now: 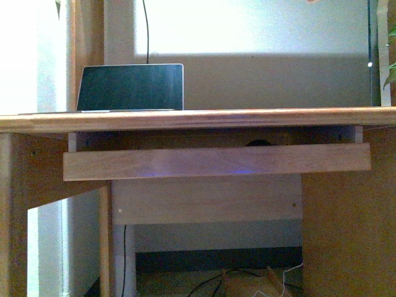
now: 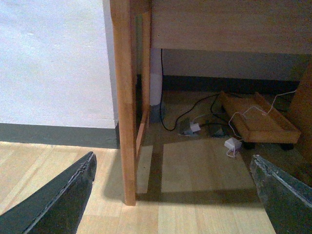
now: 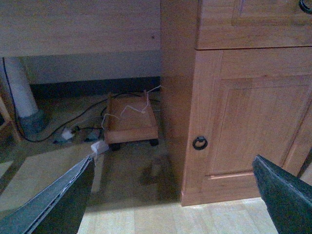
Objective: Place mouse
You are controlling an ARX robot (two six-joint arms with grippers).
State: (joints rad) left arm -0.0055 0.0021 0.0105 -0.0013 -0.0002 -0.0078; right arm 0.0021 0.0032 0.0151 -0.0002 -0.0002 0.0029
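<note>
In the front view only the dark domed top of the mouse [image 1: 256,143] peeks over the front board of the pull-out shelf [image 1: 216,161] under the desk top [image 1: 198,117]; the rest of it is hidden. Neither arm shows in that view. My left gripper [image 2: 171,163] is open and empty, hanging low over the wooden floor beside the desk's leg [image 2: 124,97]. My right gripper [image 3: 173,163] is open and empty too, low in front of the desk's cabinet door [image 3: 243,112]. Both are well below the shelf.
An open laptop [image 1: 131,86] stands on the desk at the left. Under the desk lie a low wooden wheeled tray [image 2: 261,122], loose cables and a white plug [image 2: 233,144]. The cabinet door carries a ring handle [image 3: 200,143].
</note>
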